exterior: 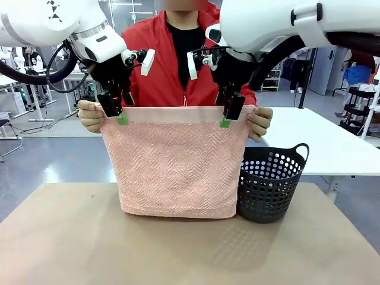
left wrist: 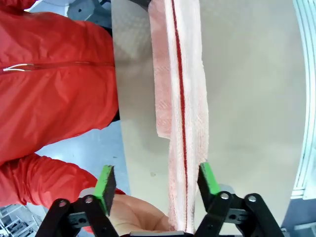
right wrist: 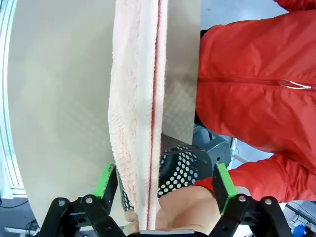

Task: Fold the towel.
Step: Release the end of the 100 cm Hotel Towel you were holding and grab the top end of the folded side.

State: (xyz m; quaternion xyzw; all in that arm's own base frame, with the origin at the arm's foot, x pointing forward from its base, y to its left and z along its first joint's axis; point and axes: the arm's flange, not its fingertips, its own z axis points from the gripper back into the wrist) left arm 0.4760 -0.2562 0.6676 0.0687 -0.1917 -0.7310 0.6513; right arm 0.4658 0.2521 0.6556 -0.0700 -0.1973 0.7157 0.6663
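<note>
As a person (exterior: 172,59) holds the towel (exterior: 175,172), left and right jaws wide astride it.

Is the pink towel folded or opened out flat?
Folded double: held up by its top edge, the towel shows two layers side by side in both wrist views.

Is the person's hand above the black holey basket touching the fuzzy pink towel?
Touching. The front view shows that hand closed on the salmon-pink terry towel's top corner, above the black plastic basket.
</note>
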